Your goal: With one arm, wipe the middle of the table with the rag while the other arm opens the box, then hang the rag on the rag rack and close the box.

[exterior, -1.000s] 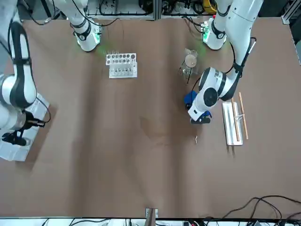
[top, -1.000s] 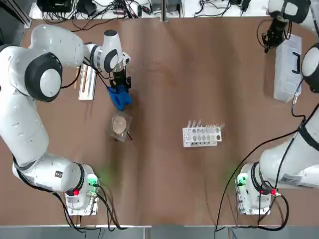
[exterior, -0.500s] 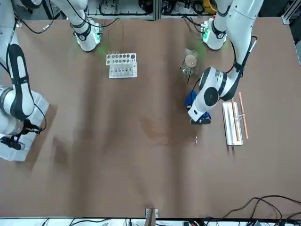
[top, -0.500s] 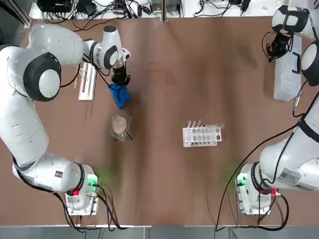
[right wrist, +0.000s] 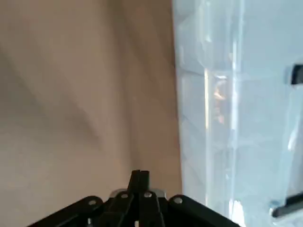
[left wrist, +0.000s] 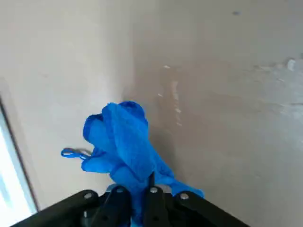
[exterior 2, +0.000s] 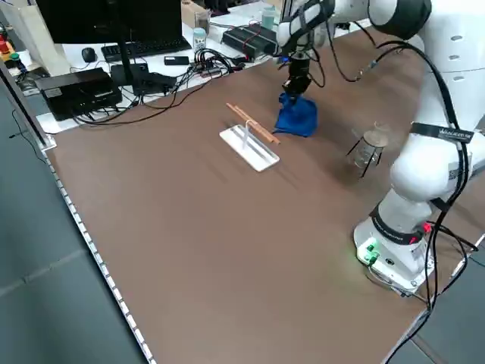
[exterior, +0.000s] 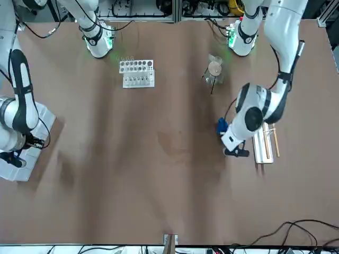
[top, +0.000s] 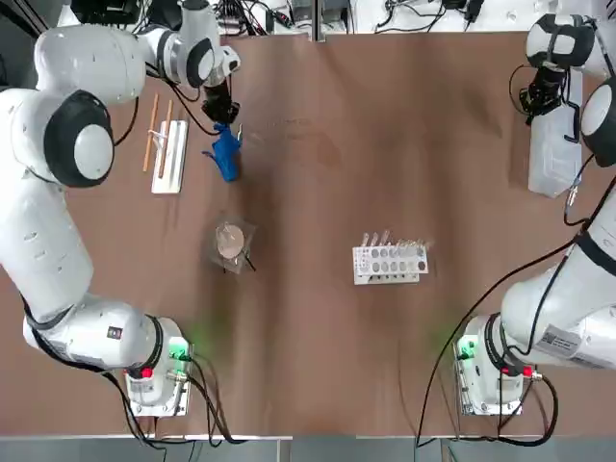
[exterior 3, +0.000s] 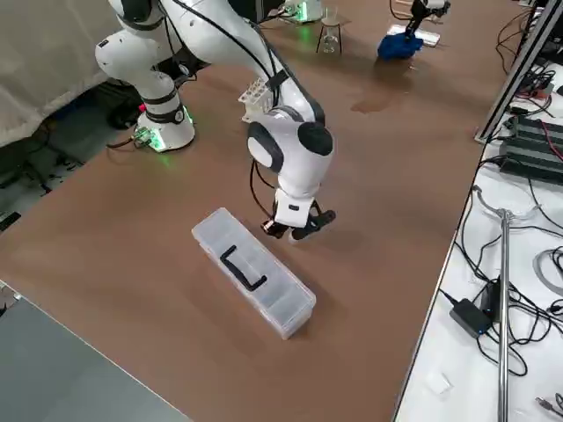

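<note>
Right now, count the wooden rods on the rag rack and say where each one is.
2. One wooden rod lies along the rag rack's outer side, tilted, towards the table's left edge. The other wooden rod lies over the white base itself. Neither holds the rag yet.

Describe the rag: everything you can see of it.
The rag is a small bright blue soft cloth, bunched and crumpled, with a thin loop at one edge. The left claw is shut on its top, so it hangs in folds; whether its lower end touches the brown table is unclear. It is beside the white rag rack.
</note>
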`<state>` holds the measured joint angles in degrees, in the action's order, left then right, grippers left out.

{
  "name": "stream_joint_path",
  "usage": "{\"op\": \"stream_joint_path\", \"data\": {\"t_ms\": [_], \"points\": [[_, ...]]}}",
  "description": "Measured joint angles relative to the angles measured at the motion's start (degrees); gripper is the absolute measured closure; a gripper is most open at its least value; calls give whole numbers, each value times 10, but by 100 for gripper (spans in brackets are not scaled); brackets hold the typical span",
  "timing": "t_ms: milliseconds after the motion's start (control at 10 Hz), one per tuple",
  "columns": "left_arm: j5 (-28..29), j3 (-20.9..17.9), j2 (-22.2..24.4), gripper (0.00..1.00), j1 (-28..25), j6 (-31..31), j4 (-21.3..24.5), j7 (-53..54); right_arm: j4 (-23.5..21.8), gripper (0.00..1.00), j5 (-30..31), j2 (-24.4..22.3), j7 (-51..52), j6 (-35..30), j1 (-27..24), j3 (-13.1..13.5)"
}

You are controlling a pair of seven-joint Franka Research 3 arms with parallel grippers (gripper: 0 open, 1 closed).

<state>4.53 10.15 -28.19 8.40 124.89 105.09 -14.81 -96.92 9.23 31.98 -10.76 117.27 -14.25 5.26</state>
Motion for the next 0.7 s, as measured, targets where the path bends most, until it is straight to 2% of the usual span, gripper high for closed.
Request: {"op": "stream_joint_path", "data": {"t_ms": [400, 700], "points": [[7, 1, -116, 91, -7, 1, -120, 6, 2, 99, 34, 0, -32, -10, 5, 1], [7, 2, -170, 91, 5, 1, -190, 5, 4, 99, 49, 0, -33, -10, 3, 7]]}}
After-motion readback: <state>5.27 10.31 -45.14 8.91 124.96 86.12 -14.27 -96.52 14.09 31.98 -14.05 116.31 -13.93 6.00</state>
